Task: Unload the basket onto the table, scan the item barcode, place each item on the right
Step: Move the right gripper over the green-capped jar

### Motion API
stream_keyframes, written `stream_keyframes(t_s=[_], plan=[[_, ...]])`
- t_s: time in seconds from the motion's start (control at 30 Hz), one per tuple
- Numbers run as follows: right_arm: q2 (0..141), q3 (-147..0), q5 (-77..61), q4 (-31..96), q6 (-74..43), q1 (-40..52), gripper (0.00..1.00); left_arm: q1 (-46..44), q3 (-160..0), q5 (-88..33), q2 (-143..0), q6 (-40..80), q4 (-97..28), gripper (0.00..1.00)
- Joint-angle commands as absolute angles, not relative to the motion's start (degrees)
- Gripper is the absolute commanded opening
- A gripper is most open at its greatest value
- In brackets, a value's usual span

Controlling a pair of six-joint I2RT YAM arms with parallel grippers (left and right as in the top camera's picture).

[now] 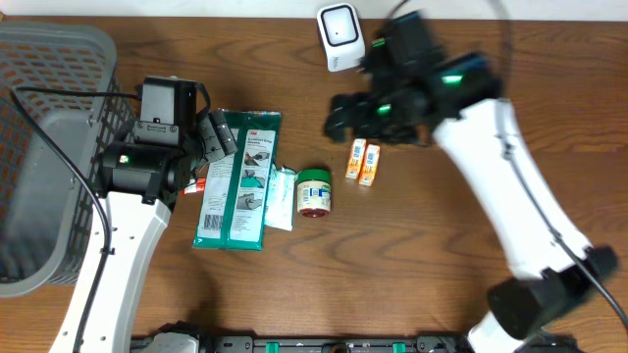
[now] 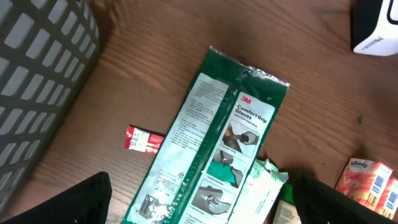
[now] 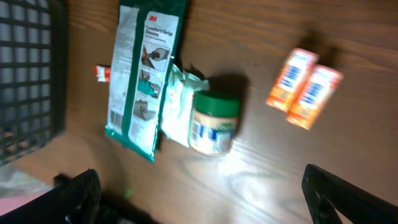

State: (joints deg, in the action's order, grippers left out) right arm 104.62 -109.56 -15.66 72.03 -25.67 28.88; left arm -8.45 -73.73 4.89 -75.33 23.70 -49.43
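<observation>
Clutter sits mid-table (image 1: 422,284): a green 3M glove packet (image 1: 240,176) lies flat with a tissue pack (image 1: 283,198) touching one long edge. A green-lidded jar (image 1: 314,191) is just beside the tissues, and two orange boxes (image 1: 361,163) lie beyond it. A small red packet (image 2: 143,140) lies between the glove packet and the gray basket (image 1: 49,59). The white barcode scanner (image 1: 340,36) stands at the far edge. The left gripper (image 1: 218,137) hovers over the glove packet, jaws apart and empty. The right gripper (image 1: 340,115) hangs between scanner and boxes, jaws wide, holding nothing.
</observation>
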Motion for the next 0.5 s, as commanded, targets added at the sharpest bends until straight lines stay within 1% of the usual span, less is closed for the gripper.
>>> stream_keyframes(t_s=[0.0,0.2,0.4,0.47], plan=[[109.4,-110.1,-11.5,68.7,-29.1,33.8,0.99,-8.3,-74.5,5.6,-75.2,22.8,-49.4,0.93],[117.0,-110.1,-10.0,66.3,-26.8,37.7,0.99,-8.3,-74.5,5.6,-75.2,22.8,-49.4,0.93],[122.9,-110.1,-6.6,65.7,-30.9,37.8,0.99,-8.3,-74.5,5.6,-75.2,22.8,-49.4,0.93],[124.5,-110.1,-5.8,65.7,-31.1,37.5,0.95,-8.3,-74.5,5.6,-75.2,22.8,-49.4,0.93]])
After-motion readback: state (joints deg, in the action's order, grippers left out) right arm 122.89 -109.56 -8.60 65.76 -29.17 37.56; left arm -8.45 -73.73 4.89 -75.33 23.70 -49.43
